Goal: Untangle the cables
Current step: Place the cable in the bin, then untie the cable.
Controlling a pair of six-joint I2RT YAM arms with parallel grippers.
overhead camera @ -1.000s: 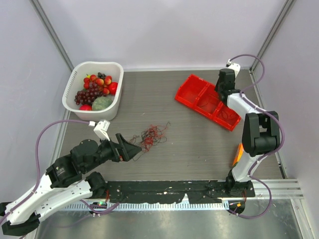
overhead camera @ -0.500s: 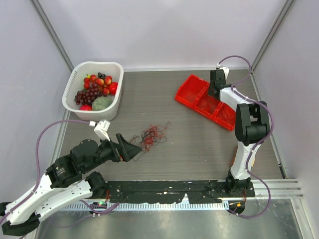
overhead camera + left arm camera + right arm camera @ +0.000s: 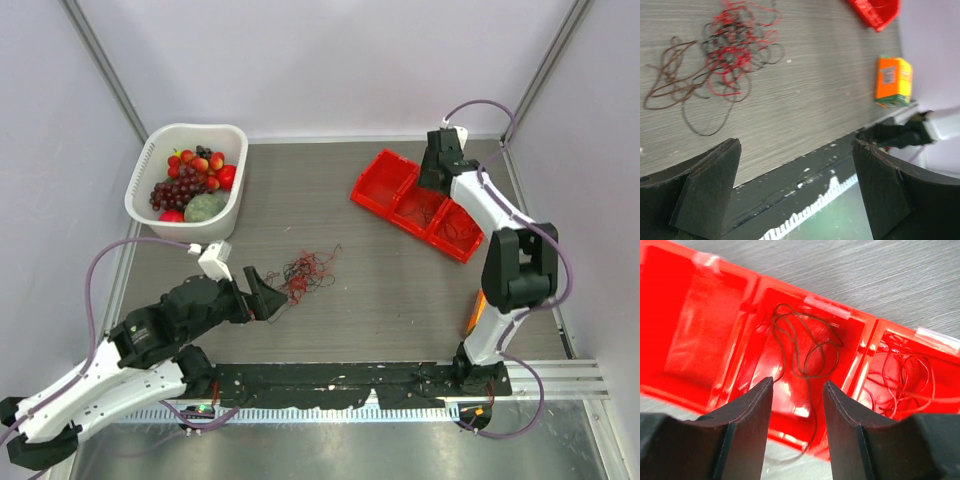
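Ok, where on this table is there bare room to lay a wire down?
Bare tabletop runs between the cables and the orange box, and at the back between the fruit basket and the red tray. Crowded: around the cables, where the left gripper sits.

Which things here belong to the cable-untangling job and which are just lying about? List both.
Job:
tangle of thin red and dark wires
red plastic three-compartment tray holding loose wires

Lying about:
white plastic basket of fruit
orange box
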